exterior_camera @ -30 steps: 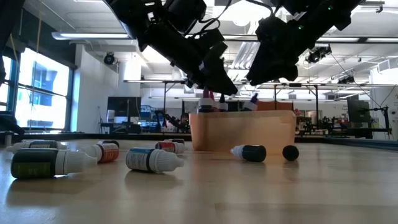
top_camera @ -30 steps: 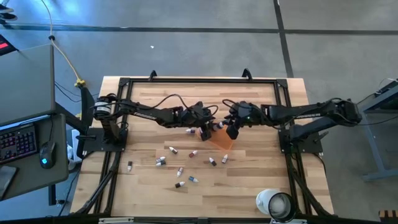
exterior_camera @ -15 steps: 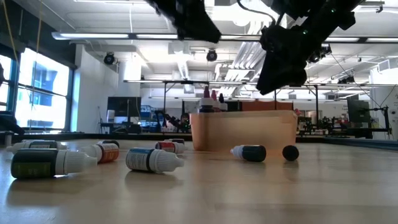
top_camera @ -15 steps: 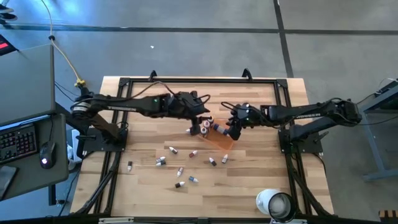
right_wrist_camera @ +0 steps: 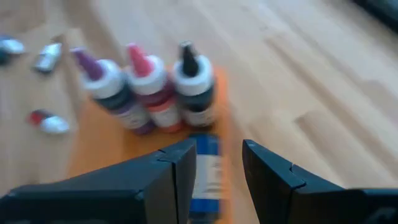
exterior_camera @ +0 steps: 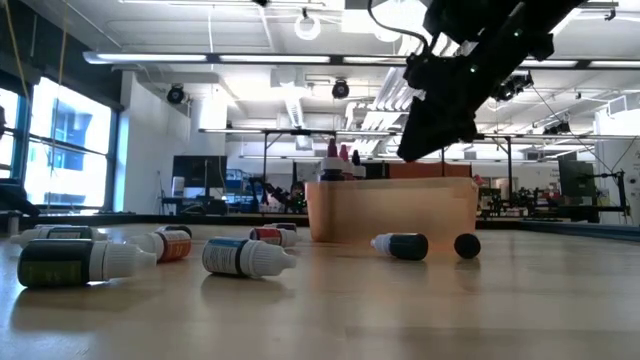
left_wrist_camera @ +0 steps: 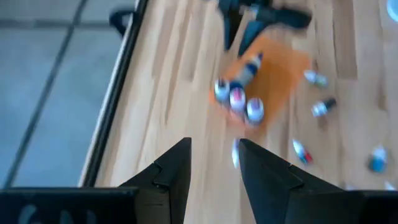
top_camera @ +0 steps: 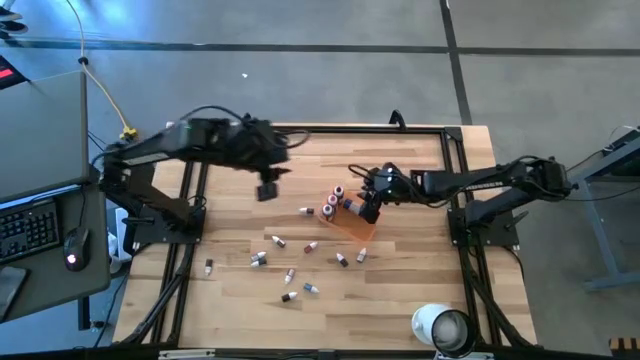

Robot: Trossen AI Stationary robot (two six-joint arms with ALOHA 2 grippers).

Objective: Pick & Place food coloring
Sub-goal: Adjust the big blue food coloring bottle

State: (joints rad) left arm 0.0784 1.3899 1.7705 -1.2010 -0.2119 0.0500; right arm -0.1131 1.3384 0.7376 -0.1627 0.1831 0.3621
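The translucent orange tray (top_camera: 356, 222) lies near the table's middle. Three food coloring bottles (right_wrist_camera: 149, 87) stand upright in it, with purple, pink and dark caps. A blue-labelled bottle (right_wrist_camera: 206, 167) lies on its side on the tray floor beside them. My right gripper (right_wrist_camera: 217, 150) hovers open just above that lying bottle, one finger on either side; it shows over the tray (exterior_camera: 390, 210) in the low view too. My left gripper (top_camera: 266, 190) is open and empty, high over the table's left-far part. Several more bottles (top_camera: 290, 272) lie loose on the wood.
Loose bottles lie scattered toward the near side of the tray (top_camera: 258, 258) and in the low view's foreground (exterior_camera: 245, 255). A dark bottle (exterior_camera: 400, 244) and another bottle lie just in front of the tray. A large white open container stands by the near right corner.
My left gripper has risen from the tray and swung back toward the table's left edge, out of the low view. Three bottles stand in the tray where it was. My right gripper has stayed over the tray's right end.
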